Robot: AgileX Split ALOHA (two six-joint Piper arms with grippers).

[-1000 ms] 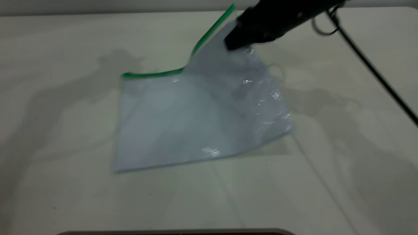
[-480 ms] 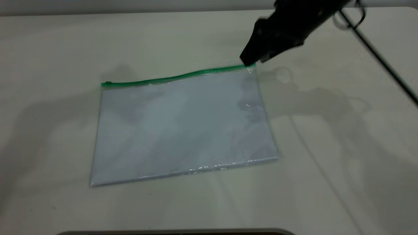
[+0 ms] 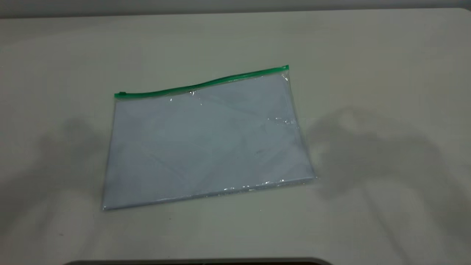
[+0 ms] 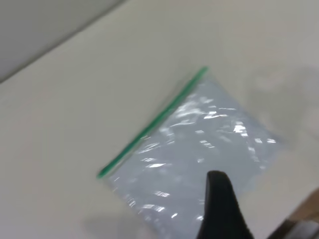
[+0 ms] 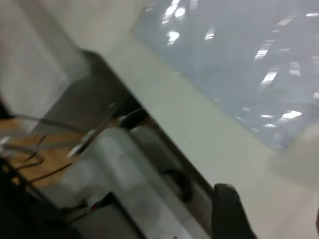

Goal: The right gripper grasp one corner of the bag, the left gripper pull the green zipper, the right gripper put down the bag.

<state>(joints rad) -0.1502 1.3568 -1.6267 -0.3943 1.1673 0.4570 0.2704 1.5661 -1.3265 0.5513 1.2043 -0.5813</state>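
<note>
Checked status, near to far.

Found the bag (image 3: 206, 140) flat on the bench (image 3: 368, 221), near long edge down, no lifted corner. Saw nothing gripping it and nothing resting on it. Noted creases and glare across the clear film, nothing inside as far as could be told.

Found the green zipper (image 3: 200, 84) along the far long edge, slightly wavy, lying on the bench. Spotted the slider tab (image 3: 121, 94) at the left end of the strip, well apart from the corner of the bag (image 3: 286, 68) at the right end. Could not tell whether the mouth was open or closed along the strip.

Saw neither arm in the exterior view. Picked up the left gripper (image 4: 222, 209) only in its wrist view, raised above the bag, no contact; its jaws were open. Picked up the right gripper (image 5: 229, 214) only in its wrist view, out by the bench edge with the bag farther off, holding nothing visible; its jaws were partly open.

Judged all three steps done: corner released, slider at the far end from that corner, bag put down. Judged nothing left except parking the arms.
</note>
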